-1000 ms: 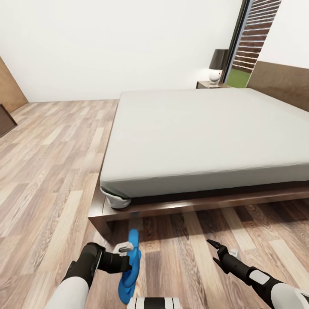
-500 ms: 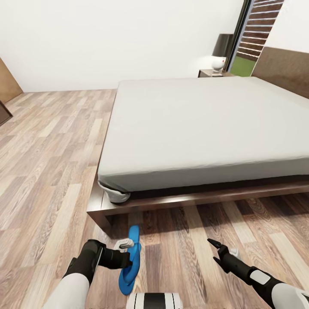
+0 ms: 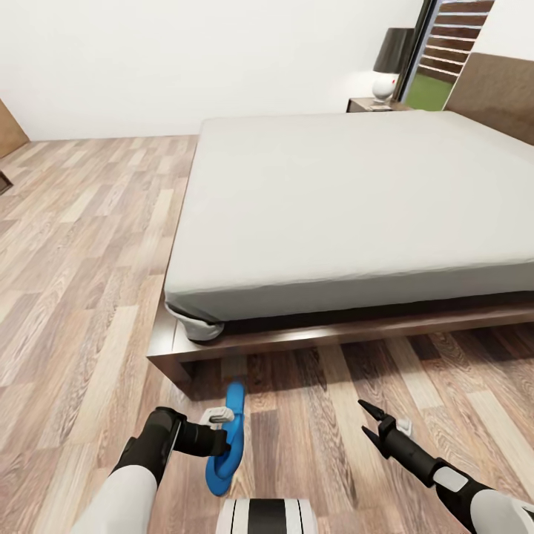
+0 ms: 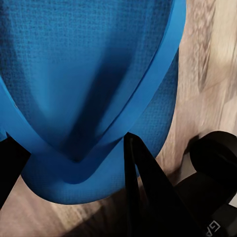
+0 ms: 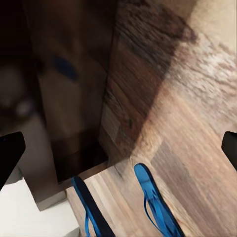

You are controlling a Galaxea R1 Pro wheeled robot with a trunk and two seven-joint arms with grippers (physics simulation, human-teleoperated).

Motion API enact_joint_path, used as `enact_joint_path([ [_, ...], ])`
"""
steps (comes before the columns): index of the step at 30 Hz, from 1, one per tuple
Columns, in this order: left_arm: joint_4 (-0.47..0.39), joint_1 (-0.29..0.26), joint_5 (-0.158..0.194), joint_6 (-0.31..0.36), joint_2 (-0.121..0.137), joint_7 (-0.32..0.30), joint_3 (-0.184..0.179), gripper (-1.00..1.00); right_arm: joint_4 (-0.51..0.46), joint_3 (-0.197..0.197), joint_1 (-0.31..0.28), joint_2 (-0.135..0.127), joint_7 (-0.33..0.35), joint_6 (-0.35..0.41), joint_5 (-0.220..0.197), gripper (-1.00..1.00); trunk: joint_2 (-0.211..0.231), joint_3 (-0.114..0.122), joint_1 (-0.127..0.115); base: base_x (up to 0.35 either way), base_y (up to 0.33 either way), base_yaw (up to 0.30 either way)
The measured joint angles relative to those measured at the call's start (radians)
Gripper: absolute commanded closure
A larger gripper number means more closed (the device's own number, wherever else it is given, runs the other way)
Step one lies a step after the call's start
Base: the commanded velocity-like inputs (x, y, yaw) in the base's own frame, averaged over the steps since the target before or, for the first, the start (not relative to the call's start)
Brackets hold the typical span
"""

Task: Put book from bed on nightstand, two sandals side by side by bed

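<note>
My left gripper (image 3: 225, 433) is shut on a bright blue sandal (image 3: 221, 472), held edge-up just above the plank floor in front of the bed's near corner. Close up, the sandal's sole and strap (image 4: 94, 74) sit against a black finger (image 4: 143, 187). My right gripper (image 3: 383, 417) hangs open and empty to its right, low over the floor. In the right wrist view two blue sandal shapes (image 5: 154, 202) (image 5: 88, 210) show by the bed frame's corner; I cannot tell which is the held one. The bed (image 3: 356, 193) has a bare grey mattress. The book is out of view. A nightstand (image 3: 368, 104) stands beyond the bed.
The dark wooden bed frame (image 3: 178, 354) juts out at the near corner, just ahead of the sandal. A lamp (image 3: 391, 68) stands on the nightstand beside a tall window. Open plank floor (image 3: 81, 245) stretches to the left of the bed.
The whole picture has shifted, so the camera has moved and the bed looks a little nearer. My left gripper still holds the sandal, and the right gripper is still open.
</note>
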Motion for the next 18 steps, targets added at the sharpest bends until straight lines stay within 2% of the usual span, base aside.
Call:
enact_joint_path([
  [11,-0.001,-0.005,0.005,-0.023,0.000,0.000,-0.004,1.00,0.000,0.001,0.001,0.000,0.019,-0.001,0.000,-1.00,-0.003,-0.043,0.005,0.000,0.000,0.000],
  [13,-0.002,-0.012,0.026,-0.028,0.000,0.001,-0.004,1.00,0.000,0.000,0.001,0.000,0.018,-0.002,0.000,-1.00,-0.003,-0.050,0.006,0.000,0.000,0.000],
  [15,-0.002,-0.019,0.086,-0.031,0.000,0.001,-0.005,1.00,0.000,0.000,0.001,0.000,0.018,-0.002,0.000,-1.00,-0.004,-0.058,0.007,0.000,0.000,0.000],
  [16,-0.002,-0.022,0.114,-0.033,0.000,0.001,-0.013,1.00,0.000,0.001,0.001,0.000,0.018,-0.002,0.000,-1.00,-0.004,-0.062,0.007,0.000,0.000,0.000],
  [17,-0.002,-0.023,0.123,-0.034,0.000,0.002,-0.021,1.00,0.000,0.001,0.001,-0.001,0.018,-0.002,0.000,-1.00,-0.004,-0.066,0.008,0.000,0.000,0.000],
  [18,-0.002,-0.025,0.141,-0.034,0.000,0.002,-0.044,1.00,0.000,0.001,0.001,-0.001,0.018,-0.002,0.000,-1.00,-0.004,-0.070,0.008,0.000,0.000,0.000],
])
